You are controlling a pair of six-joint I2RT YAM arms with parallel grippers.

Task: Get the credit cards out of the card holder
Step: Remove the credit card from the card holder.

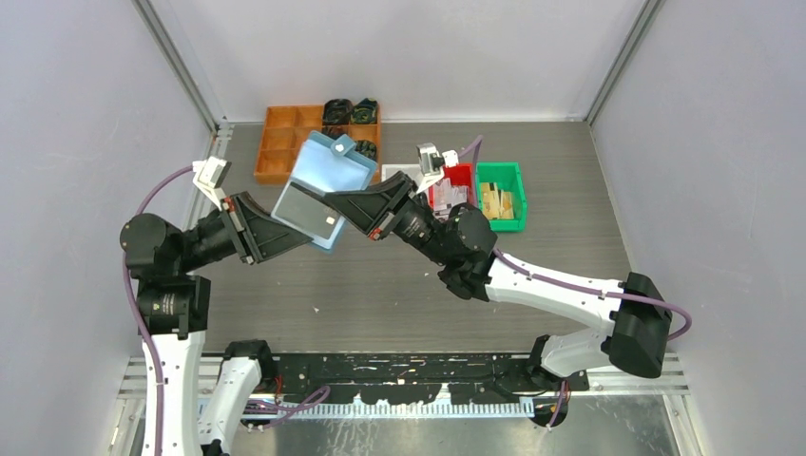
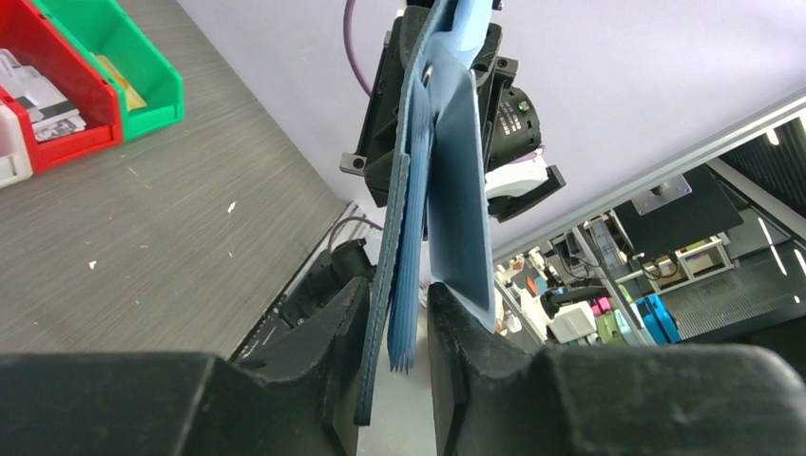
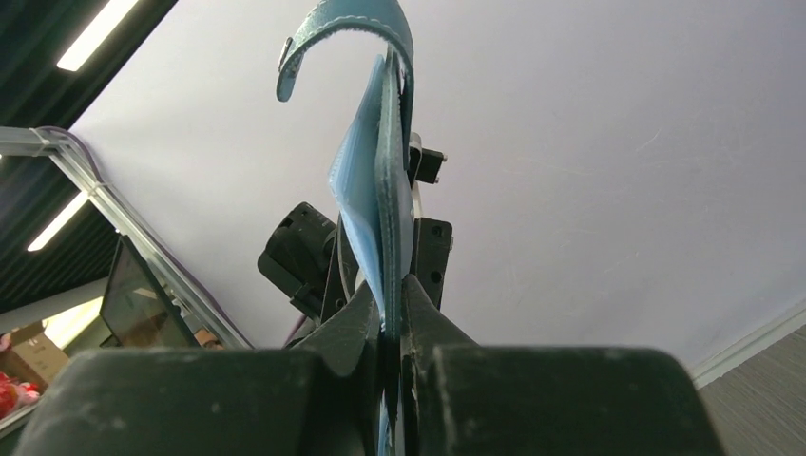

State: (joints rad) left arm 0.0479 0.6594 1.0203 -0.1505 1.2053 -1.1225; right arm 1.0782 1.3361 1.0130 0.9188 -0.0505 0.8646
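The light blue card holder (image 1: pixel 328 166) hangs open above the table between both arms, its tab loop (image 3: pixel 333 19) at the far end. A dark grey credit card (image 1: pixel 309 209) lies flat against its lower leaf; no other card shows. My right gripper (image 1: pixel 335 198) is shut on the holder's edge (image 3: pixel 385 190). My left gripper (image 2: pixel 397 304) is open around the opposite edge. The dark cover rests on one finger, the pleated sleeves (image 2: pixel 413 237) hang in the gap, and the outer leaf (image 2: pixel 461 190) lies outside the other finger.
An orange compartment tray (image 1: pixel 276 142) stands at the back left with dark items in its right cells. Red (image 1: pixel 461 180) and green (image 1: pixel 508 190) bins with small parts stand at the back centre. Grey walls close in on both sides.
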